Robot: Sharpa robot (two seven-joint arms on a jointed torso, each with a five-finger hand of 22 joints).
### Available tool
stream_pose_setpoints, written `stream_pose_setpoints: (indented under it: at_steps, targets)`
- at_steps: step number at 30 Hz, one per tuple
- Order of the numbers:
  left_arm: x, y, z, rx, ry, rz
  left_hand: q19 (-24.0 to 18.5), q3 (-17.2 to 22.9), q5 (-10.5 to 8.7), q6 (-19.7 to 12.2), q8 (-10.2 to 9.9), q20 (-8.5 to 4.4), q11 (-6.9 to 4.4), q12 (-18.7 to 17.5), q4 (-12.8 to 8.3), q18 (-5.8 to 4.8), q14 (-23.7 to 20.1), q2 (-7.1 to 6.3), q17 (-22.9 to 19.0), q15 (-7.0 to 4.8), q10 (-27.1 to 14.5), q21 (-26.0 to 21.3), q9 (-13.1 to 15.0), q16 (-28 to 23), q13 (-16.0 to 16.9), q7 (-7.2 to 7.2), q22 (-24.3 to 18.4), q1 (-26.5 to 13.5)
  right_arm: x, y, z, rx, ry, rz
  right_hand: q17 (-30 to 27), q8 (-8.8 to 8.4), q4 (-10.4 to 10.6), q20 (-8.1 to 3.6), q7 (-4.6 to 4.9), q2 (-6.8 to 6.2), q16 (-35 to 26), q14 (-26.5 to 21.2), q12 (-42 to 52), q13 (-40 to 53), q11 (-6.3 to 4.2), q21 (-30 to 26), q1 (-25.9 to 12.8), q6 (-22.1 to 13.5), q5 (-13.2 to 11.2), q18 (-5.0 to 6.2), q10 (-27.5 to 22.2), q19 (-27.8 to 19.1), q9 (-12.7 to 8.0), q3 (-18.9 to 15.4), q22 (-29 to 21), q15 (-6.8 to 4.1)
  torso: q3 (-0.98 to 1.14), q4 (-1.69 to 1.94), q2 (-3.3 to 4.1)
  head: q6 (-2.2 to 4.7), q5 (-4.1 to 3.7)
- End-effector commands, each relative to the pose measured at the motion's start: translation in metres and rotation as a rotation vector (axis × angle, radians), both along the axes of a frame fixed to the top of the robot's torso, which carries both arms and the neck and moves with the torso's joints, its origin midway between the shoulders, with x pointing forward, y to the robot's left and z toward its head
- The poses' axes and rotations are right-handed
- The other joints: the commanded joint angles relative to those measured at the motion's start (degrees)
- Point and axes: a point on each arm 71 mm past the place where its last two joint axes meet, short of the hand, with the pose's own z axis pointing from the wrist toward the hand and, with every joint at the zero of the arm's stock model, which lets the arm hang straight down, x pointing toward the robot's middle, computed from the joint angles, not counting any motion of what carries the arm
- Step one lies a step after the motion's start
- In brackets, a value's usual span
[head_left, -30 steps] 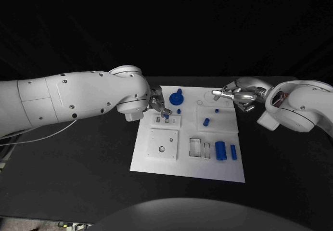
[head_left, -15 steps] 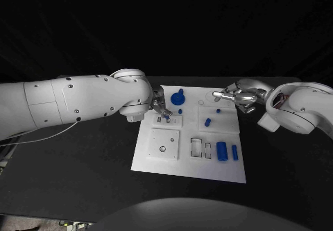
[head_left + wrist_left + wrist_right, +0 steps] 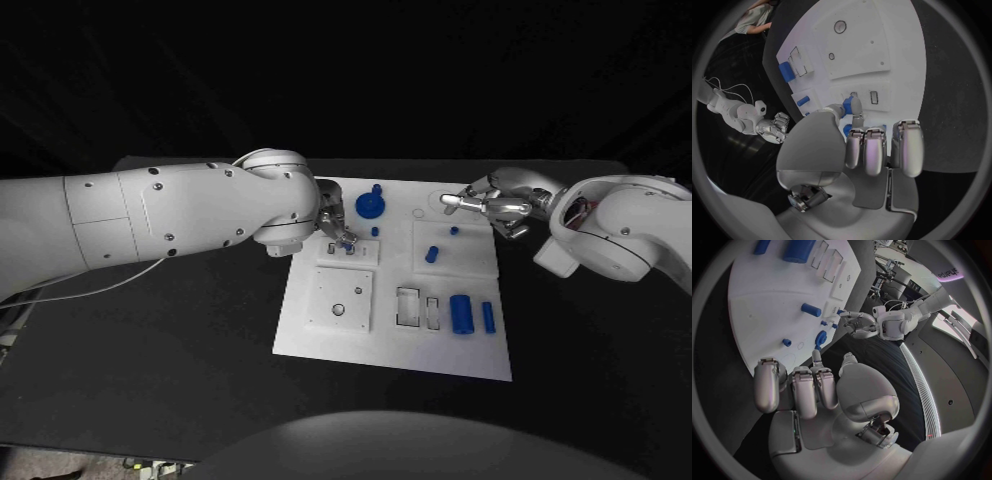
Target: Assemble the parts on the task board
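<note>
The white task board [image 3: 335,335] lies mid-table. My left hand [image 3: 332,225] hovers over its far left part and pinches a small blue part [image 3: 851,106] between thumb and a finger, right above a small inset plate with two slots [image 3: 346,251]. My right hand [image 3: 488,206] hangs at the board's far right corner with its fingers [image 3: 807,385] curled in and nothing in them. On the board are a blue round knob [image 3: 369,206], a short blue cylinder [image 3: 431,254], a thick blue cylinder [image 3: 460,313] and a slim blue bar [image 3: 486,317].
Two small blue pegs [image 3: 374,231] [image 3: 451,230] stand in the board. Rectangular pockets [image 3: 407,306] sit left of the thick cylinder. A square plate with holes [image 3: 340,299] fills the near left. Black table [image 3: 173,340] surrounds the board.
My left arm has hardly moved, with the hand and its blue part staying over the slotted plate. The right hand has hardly moved.
</note>
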Motion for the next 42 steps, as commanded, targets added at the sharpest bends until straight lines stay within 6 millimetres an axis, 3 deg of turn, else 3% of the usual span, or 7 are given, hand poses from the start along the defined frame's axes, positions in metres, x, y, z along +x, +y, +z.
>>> stream_pose_setpoints:
  at_steps: [1, 42]
  targets:
    - [0.0, 0.0042, -0.0015, 0.053, 0.003, 0.062, 0.35, 4.11, -0.34, 0.24, 0.03, -0.18, -0.14, 0.13, -3.82, -0.19, 6.13, 0.3, 15.08, -0.29, 6.08, -0.25, 0.1, 0.14, 15.07, -0.34, 8.12, -0.02, -0.0004, 0.0014, -0.0001, 0.007, -0.006, 0.012, 15.05, -0.01, -0.1, 0.04, 0.01, 0.03, 0.2, 6.08, 0.22, 15.04, 0.41, -0.27, 0.52, 0.22, 0.22, 1.14, 6.07, -0.51, 0.05, -0.33, 10.67, 0.43, 0.0, 0.05, -0.03, 0.01, 0.01]
    - [0.0008, 0.0011, -0.0065, 0.054, 0.03, 0.051, 0.1, 4.74, -0.81, 0.03, -0.12, -0.16, -0.1, 0.13, -3.94, -0.1, 6.13, 0.28, 15.08, -0.26, 6.08, -0.49, 0.23, 0.14, 15.07, -0.31, 7.83, -0.34, -0.0011, -0.0009, -0.0001, 0.011, -0.012, 0.007, 15.05, -0.04, -0.1, 0.05, 0.04, 0.04, 0.2, 6.08, 0.22, 15.04, 0.43, -0.29, 0.62, 0.2, 0.27, 1.15, 6.07, -0.52, 0.06, -0.34, 10.67, 0.44, -0.04, 0.07, -0.03, 0.01, -0.16]
